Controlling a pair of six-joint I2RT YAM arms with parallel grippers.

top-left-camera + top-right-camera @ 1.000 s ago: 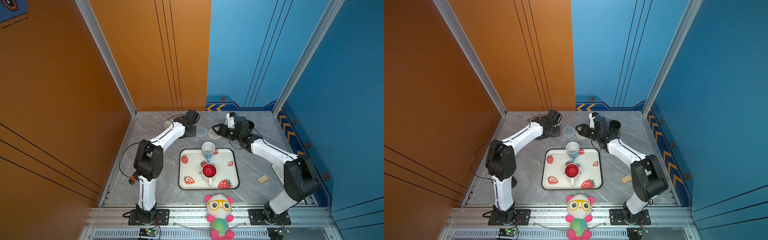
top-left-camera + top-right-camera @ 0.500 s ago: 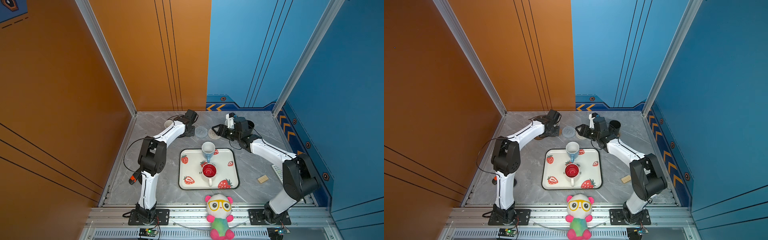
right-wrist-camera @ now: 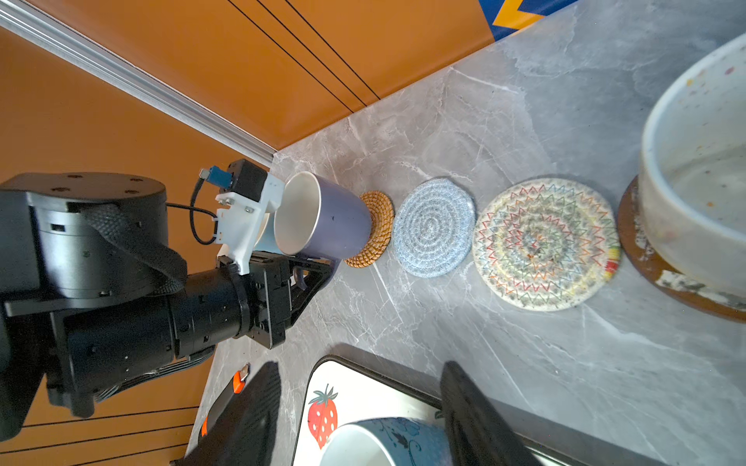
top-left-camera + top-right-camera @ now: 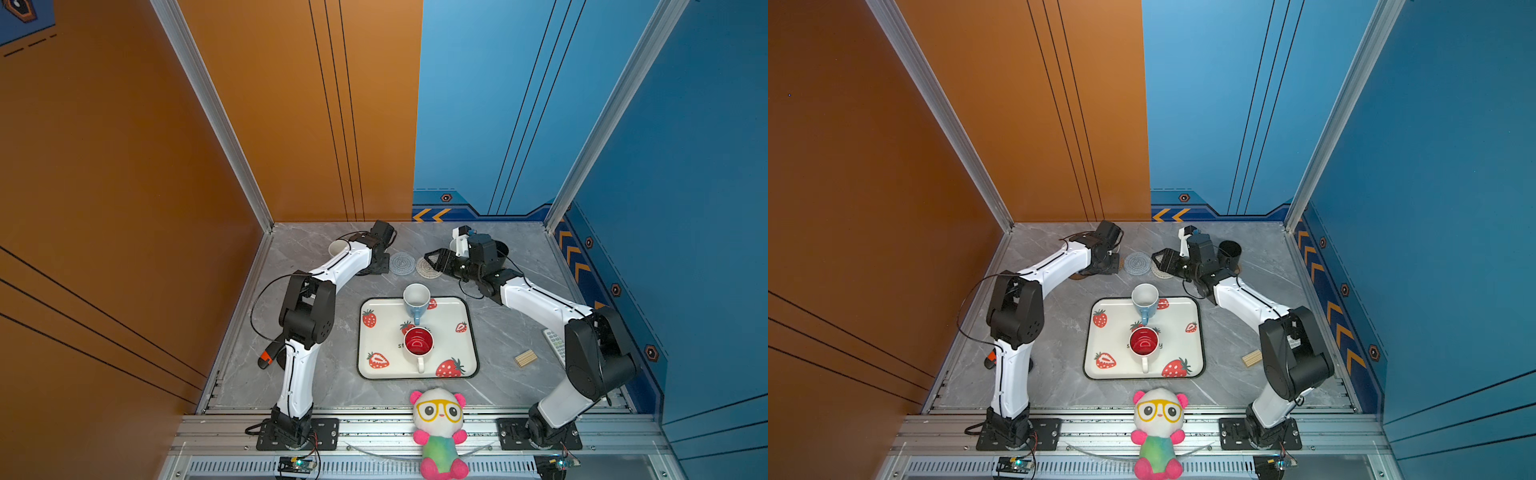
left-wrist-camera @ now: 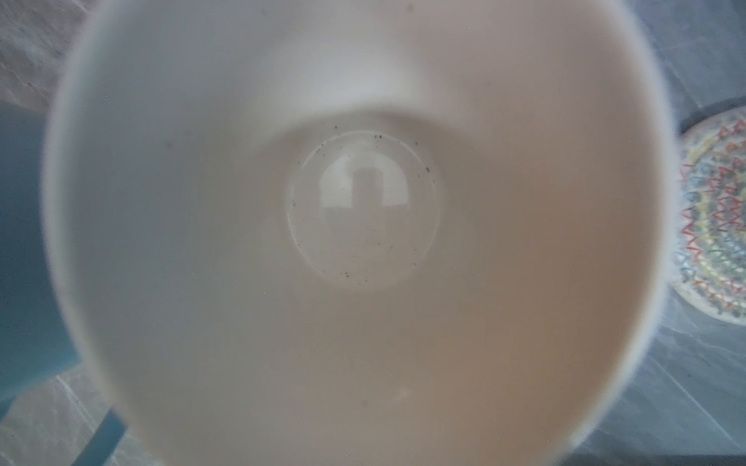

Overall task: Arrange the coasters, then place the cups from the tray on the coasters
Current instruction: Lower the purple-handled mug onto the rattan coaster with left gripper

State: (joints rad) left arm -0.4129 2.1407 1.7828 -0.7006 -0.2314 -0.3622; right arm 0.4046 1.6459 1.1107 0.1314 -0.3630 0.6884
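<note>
desk: grey marble (image 4: pixel 332 374), coasters (image 3: pixel 434 228) lay along far side.
left jaws: gripped lavender mug (image 3: pixel 323 214) by handle, base tilted at rattan coaster (image 3: pixel 375 230).
tray (image 4: pixel 382 338): held light blue mug (image 4: pixel 416 301), red-lined mug (image 4: pixel 419 345).
right jaws: open, empty, over beige coaster (image 3: pixel 541 242).
step: seating lavender mug; next called for levelling, release.

You have six mugs (image 4: pixel 416 301) in sight; four coasters (image 3: pixel 434 228) show plainly, and more cannot be told; one tray (image 4: pixel 386 338); one plush toy (image 4: pixel 440 415); one small wooden block (image 4: pixel 525 358).
</note>
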